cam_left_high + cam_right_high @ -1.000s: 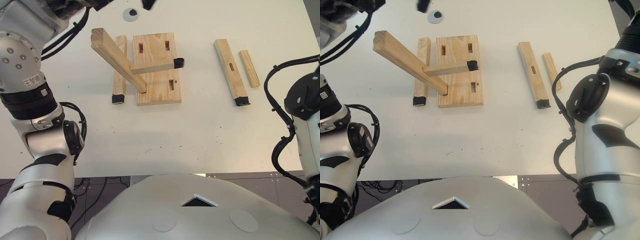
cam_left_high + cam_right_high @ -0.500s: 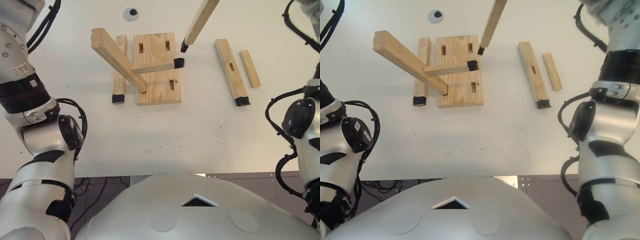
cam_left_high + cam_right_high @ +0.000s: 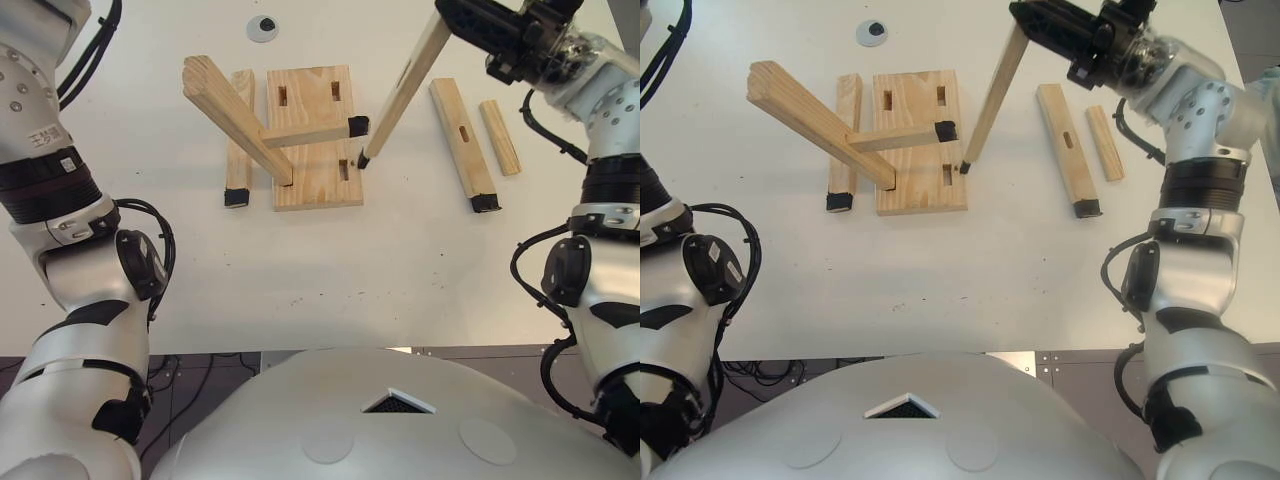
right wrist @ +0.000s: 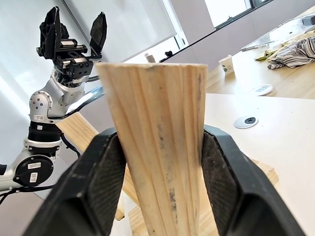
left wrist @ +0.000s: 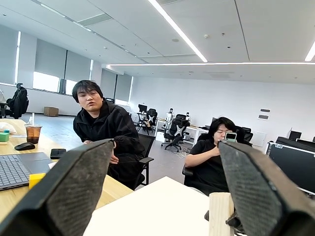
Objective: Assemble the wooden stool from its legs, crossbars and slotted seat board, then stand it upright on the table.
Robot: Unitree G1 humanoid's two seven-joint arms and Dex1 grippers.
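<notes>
Grip: right gripper [image 4: 157,142] clamped on stool leg [image 3: 990,95] — tilted, black-capped end down at right edge of seat board [image 3: 923,195], beside a slot | left gripper [image 5: 165,147] raised, fingers spread, holding nothing | seat board flat on table [image 3: 940,280]

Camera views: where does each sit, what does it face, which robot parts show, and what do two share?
Left eye view: head, looking down at table and seat board; both arms at edges.
Right eye view: head's other eye, same scene.
Left wrist view: left wrist, facing across the room; left gripper, fingers open.
Right wrist view: right wrist, facing along the held leg; right gripper clamps it.
Shared: held leg, in eye and right wrist views.
</notes>
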